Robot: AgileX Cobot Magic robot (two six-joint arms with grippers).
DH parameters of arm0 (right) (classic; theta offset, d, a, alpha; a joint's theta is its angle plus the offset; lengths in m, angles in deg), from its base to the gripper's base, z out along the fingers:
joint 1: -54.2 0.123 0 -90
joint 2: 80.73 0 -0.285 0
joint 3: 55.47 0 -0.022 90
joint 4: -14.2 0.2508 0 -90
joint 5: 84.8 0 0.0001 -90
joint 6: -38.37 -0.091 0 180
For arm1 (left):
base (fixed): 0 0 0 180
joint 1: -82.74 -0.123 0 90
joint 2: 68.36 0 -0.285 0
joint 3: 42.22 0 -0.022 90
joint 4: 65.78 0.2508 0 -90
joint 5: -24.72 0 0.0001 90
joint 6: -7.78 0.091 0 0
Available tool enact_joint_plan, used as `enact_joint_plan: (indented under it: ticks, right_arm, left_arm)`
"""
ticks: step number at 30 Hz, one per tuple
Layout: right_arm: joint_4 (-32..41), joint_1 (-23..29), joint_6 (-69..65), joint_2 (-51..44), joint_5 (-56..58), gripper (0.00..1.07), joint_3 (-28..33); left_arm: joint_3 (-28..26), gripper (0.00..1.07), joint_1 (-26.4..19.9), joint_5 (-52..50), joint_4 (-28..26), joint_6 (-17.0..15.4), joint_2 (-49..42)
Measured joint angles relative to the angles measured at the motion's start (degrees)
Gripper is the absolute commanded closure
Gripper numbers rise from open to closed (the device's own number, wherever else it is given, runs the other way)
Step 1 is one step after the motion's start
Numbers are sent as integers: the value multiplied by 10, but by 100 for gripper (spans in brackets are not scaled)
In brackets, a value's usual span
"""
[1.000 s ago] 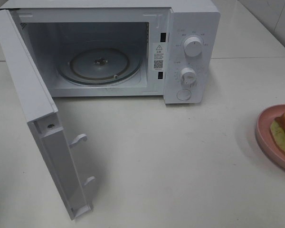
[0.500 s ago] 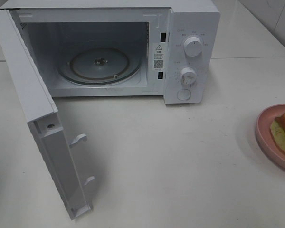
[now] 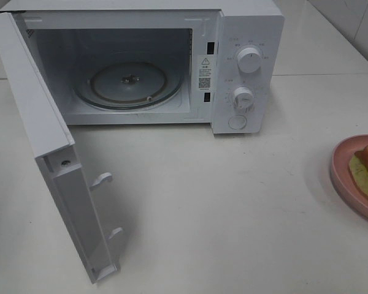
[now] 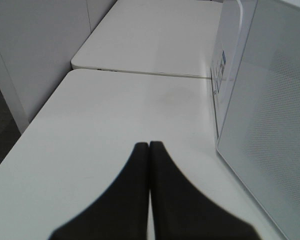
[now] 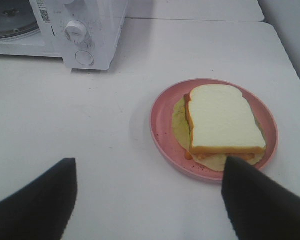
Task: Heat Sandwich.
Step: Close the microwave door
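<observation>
The sandwich [image 5: 222,122], thick soft white bread with a tan crust over pale yellow filling, lies untouched on its round pink plate [image 5: 162,137] on the smooth white desk [image 3: 221,202], well to the right of the boxy white microwave [image 3: 248,67], whose door [image 3: 49,153] stands wide open on a bare glass turntable [image 3: 127,84]. The fetching step seems due: the right pincer [image 5: 150,200] hangs spread wide and empty near the plate, and must probably grip the rim, while the left pincer [image 4: 149,165] is pressed closed on nothing beside the door.

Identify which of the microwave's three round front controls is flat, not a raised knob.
The lowest one, the flat round white button beneath the two raised white knobs, upper and lower.
</observation>
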Motion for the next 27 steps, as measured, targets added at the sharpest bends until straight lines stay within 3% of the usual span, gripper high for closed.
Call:
enact_joint_plan:
  ticks: [11, 19, 22, 27]
  right_arm:
    - [0, 0, 0, 0, 0, 31, 0]
    - [0, 0, 0, 0, 0, 31, 0]
    - [0, 0, 0, 0, 0, 31, 0]
    - [0, 0, 0, 0, 0, 31, 0]
  left_arm:
    - [-5, 107, 0, -116, 62, -21, 121]
    - [-18, 107, 5, -193, 142, -111, 214]
    - [-18, 107, 28, -218, 151, -118, 239]
    - [-33, 107, 85, -244, 152, -95, 285]
